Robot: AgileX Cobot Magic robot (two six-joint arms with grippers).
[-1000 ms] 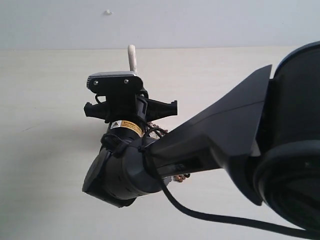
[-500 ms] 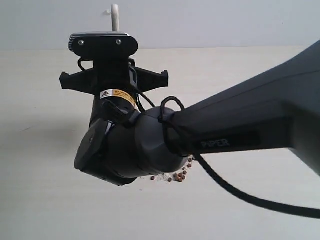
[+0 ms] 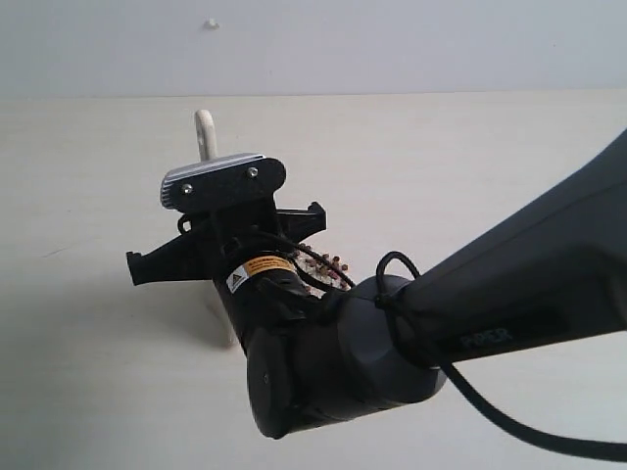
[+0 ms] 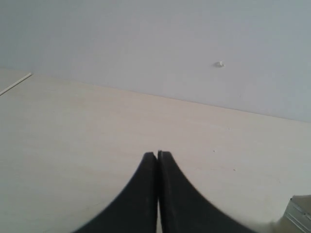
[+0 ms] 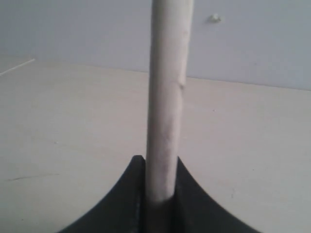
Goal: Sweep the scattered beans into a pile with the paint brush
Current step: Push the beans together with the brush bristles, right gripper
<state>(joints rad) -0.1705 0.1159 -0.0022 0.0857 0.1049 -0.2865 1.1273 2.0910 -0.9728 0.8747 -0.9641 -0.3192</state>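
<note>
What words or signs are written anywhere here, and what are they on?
"PIPER": on the right arm's dark forearm.
Sticker on that arm's wrist: a warning triangle; its yellow strip's print is too small to read.
Both wrist views: no text.

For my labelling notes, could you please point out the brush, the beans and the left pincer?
brush [image 5: 165, 97], right wrist view, handle.
beans [image 3: 336, 264], exterior view, visible cluster.
left pincer [image 4: 158, 155], left wrist view, between shut tips.
</note>
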